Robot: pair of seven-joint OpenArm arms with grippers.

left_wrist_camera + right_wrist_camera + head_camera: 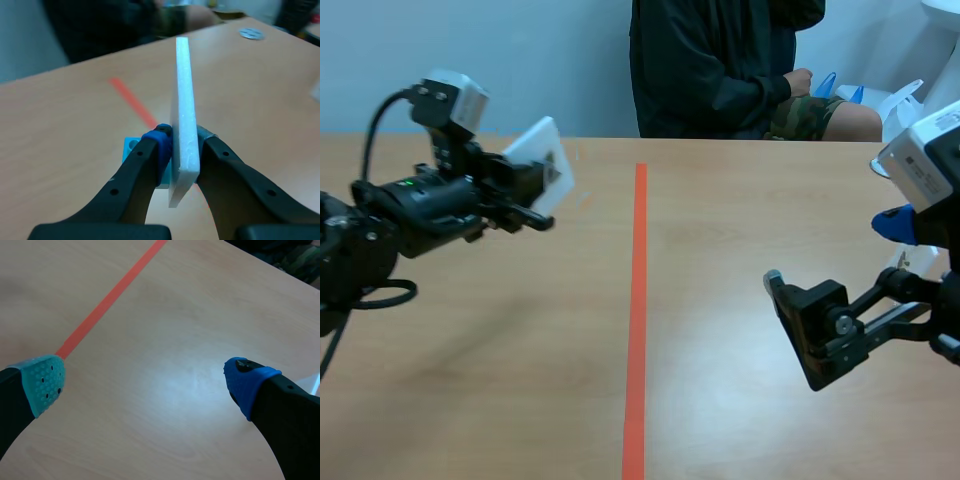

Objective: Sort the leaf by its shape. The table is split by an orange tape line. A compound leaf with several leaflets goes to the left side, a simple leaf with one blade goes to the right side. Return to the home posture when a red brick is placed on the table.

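Wood table (740, 400) has orange tape line (638, 300), & left gripper (182, 141) pinches white card (184, 90) standing on edge, up over left side; right gripper (147, 383) fingers wide apart, empty.

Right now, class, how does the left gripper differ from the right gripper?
The left gripper is shut on a white card; the right gripper is open and holds nothing. The left gripper is left of the orange tape line; the right gripper is right of it. Both have black fingers.
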